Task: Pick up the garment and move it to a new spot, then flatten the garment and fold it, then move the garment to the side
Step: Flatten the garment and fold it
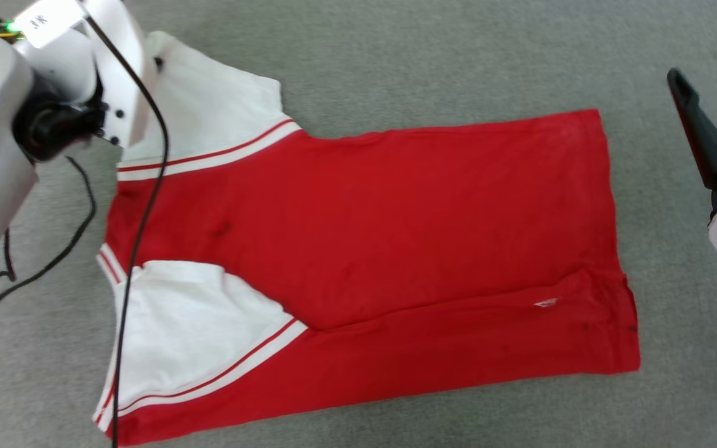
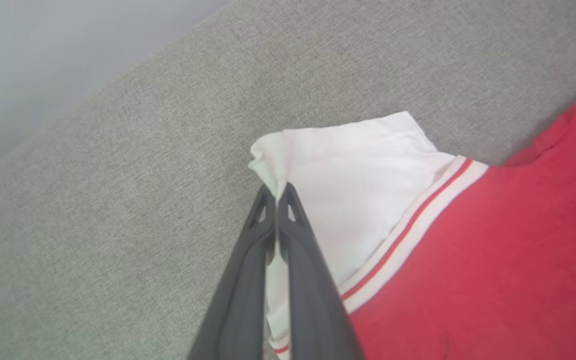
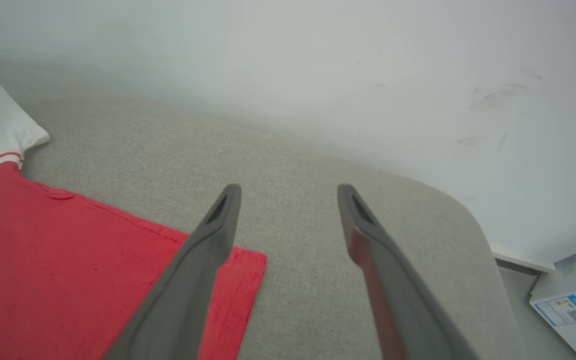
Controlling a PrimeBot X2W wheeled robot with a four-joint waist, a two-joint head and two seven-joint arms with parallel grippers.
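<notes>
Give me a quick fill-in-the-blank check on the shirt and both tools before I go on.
1. The left tool is shut on a white ____ of the soft red T-shirt.
2. The right tool stands ____, holding nothing.
3. The T-shirt lies on a ____ woven fabric surface.
4. The T-shirt's hem points toward the robot's ____ side.
Missing words: sleeve; open; grey; right.

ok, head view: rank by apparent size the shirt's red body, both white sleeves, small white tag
1. red body
2. lower white sleeve, upper white sleeve: unranked, upper partly behind left arm
3. small white tag
</notes>
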